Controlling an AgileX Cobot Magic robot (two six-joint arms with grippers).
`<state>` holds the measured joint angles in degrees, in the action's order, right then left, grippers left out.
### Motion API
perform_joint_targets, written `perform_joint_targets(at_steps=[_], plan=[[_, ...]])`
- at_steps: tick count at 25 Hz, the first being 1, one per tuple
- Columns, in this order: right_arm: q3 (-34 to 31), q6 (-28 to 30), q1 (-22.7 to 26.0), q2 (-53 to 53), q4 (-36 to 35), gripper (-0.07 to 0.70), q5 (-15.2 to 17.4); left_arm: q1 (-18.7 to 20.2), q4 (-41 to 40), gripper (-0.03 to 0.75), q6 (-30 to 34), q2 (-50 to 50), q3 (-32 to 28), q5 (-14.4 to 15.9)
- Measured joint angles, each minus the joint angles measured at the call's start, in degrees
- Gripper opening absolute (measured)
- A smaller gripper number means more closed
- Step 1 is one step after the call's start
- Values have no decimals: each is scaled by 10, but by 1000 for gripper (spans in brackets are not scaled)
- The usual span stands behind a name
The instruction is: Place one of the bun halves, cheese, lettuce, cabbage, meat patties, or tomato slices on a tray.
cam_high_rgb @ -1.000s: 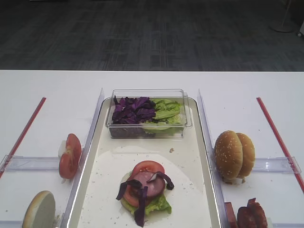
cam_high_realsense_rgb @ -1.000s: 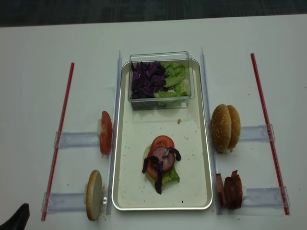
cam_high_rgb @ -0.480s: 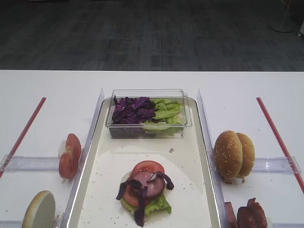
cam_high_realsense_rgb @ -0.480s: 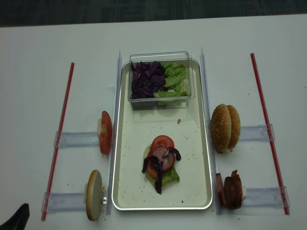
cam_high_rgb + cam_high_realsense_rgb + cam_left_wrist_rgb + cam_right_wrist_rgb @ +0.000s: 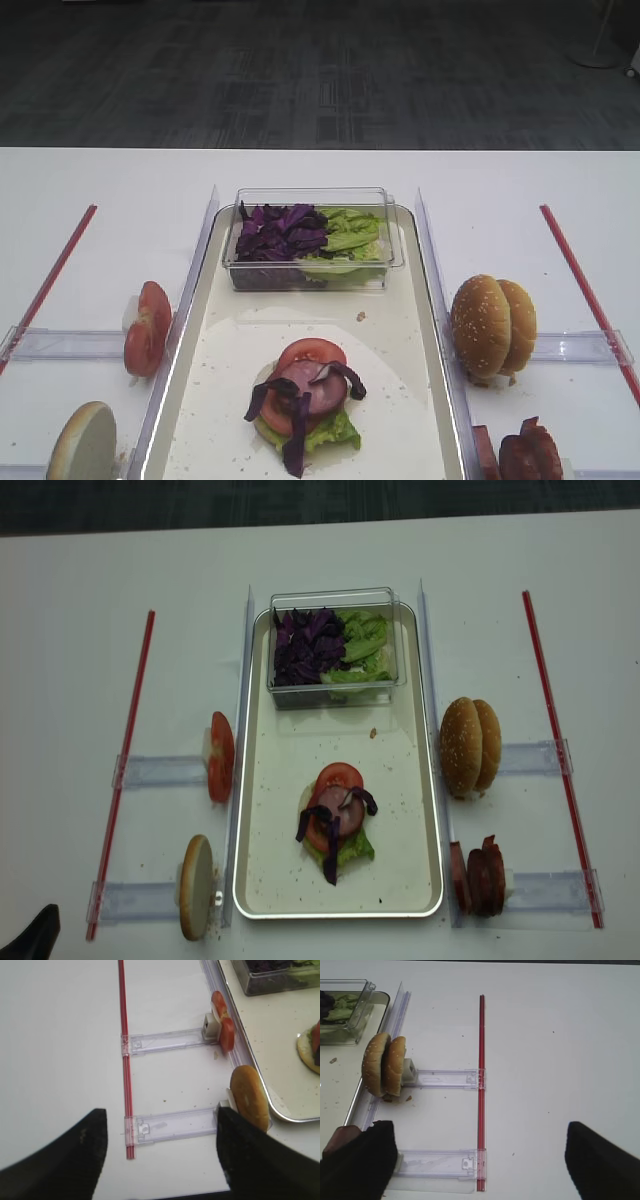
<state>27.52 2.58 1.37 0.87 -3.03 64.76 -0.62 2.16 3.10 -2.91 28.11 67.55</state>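
A white table [image 5: 80, 600] carries the tray [image 5: 252, 780], set lengthwise at its middle. At the tray's far end a clear plastic box [image 5: 335, 600] is filled with cabbage [image 5: 305, 645] on the left and lettuce [image 5: 365, 640] on the right. Toward the tray's near end a stack [image 5: 335, 820] of lettuce, meat, tomato and cabbage strips is seen. Bun halves [image 5: 470, 745] are stood on edge beside the right rim, tomato slices [image 5: 220, 757] beside the left rim, meat patties [image 5: 480, 875] at the near right corner. The left gripper [image 5: 160, 1152] is held spread wide above the table's left side, empty; the right gripper [image 5: 477, 1160] is likewise spread and empty.
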Motion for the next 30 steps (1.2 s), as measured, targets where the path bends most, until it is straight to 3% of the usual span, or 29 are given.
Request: perform_joint_targets(at_steps=[30], plan=[[0, 0, 0, 0, 0, 692, 0, 0, 0, 429, 0, 0, 0, 1]])
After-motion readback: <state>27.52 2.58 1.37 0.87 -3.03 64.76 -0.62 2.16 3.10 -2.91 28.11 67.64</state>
